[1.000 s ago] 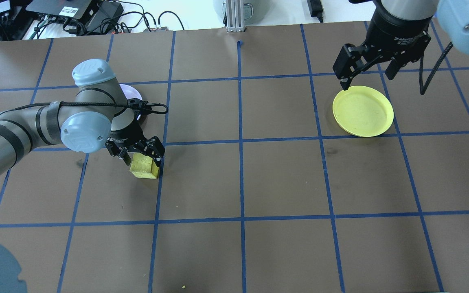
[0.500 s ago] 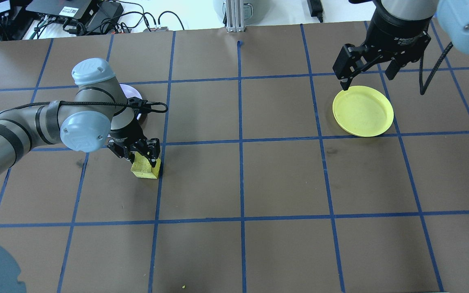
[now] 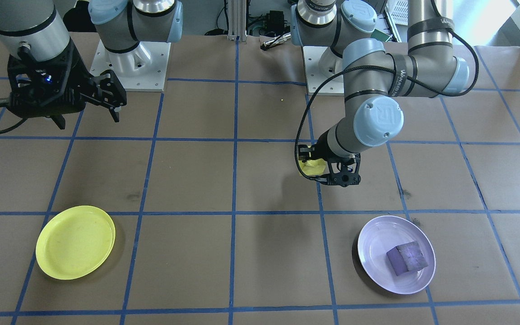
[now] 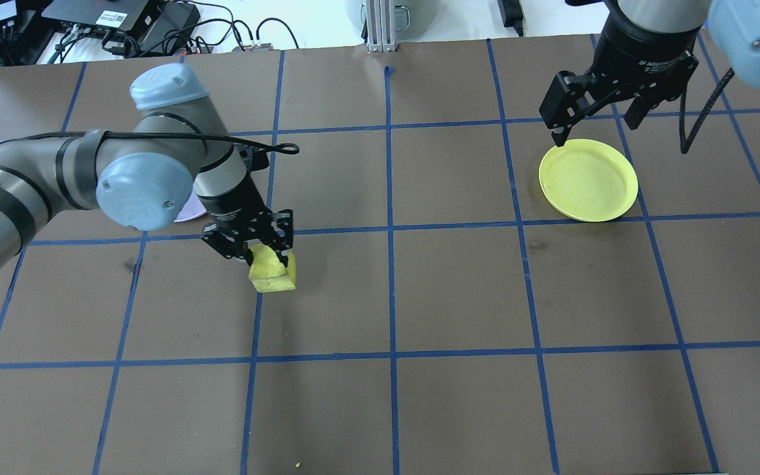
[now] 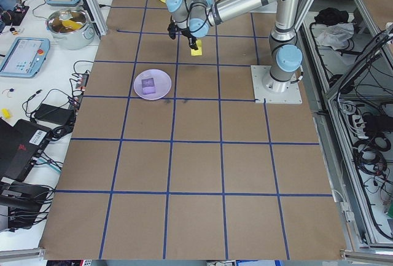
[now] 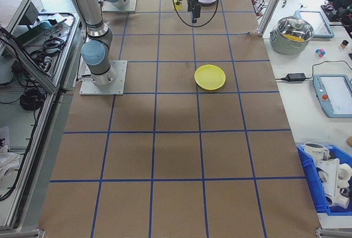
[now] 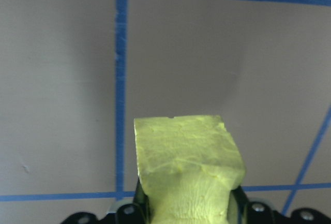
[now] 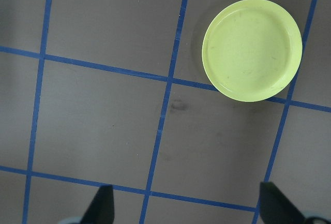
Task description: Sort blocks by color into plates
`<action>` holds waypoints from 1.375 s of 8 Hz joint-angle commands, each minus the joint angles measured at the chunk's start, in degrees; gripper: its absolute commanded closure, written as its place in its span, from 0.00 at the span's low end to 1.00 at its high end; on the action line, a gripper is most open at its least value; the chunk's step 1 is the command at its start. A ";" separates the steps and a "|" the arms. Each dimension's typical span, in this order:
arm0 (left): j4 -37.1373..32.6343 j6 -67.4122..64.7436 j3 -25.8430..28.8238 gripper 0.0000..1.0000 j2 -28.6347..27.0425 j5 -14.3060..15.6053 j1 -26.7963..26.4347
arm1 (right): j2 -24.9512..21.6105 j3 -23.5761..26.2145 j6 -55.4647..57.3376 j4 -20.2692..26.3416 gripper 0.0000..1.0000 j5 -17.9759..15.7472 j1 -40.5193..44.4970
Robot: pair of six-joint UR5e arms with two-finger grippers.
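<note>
Left gripper (image 4: 256, 254) now pinches the yellow block (image 4: 273, 272) between its fingers and has lifted it clear of the worktop (image 4: 459, 290); a second ago the fingers were spread around the block where it sat, then closed on it. The arm has since shifted toward table centre. Purple block (image 3: 405, 258) lies in the lavender plate (image 3: 373, 234), so that colour looks done. Yellow plate (image 4: 588, 179) is well apart, on the right side, empty. Right gripper (image 4: 594, 115) hangs spread above its far rim. Judgement: carry or hand-over comes next.

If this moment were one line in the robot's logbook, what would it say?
left claw: holds yellow block | right claw: open | purple block: in lavender plate
</note>
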 commanded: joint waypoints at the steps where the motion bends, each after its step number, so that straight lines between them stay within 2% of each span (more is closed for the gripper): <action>1: -0.48 -16.77 7.42 0.97 -1.48 -5.14 -13.56 | 0.00 0.00 0.00 -0.09 0.00 0.00 0.00; 3: 1.19 -22.96 10.87 0.99 -6.04 -5.52 -19.65 | 0.00 0.00 0.00 -0.09 0.00 -0.09 0.00; 4: 9.21 -28.82 10.88 0.99 -8.32 -7.52 -22.72 | 0.00 0.00 0.00 -0.09 0.00 -0.09 0.00; 6: 14.54 -30.10 11.05 1.00 -11.23 -7.71 -24.07 | 0.09 0.00 0.00 -0.09 0.00 -0.09 0.00; 8: 15.09 -29.23 10.70 0.98 -11.68 -7.54 -24.15 | 0.09 0.00 0.00 -0.09 0.00 -0.09 0.00; 9: 15.18 -29.14 10.61 0.91 -12.82 -7.19 -24.15 | 0.09 0.00 0.35 0.00 0.00 0.00 0.00; 11: 16.22 -29.58 10.52 0.37 -14.93 -7.10 -24.24 | -0.09 0.00 0.26 0.44 0.00 0.00 0.00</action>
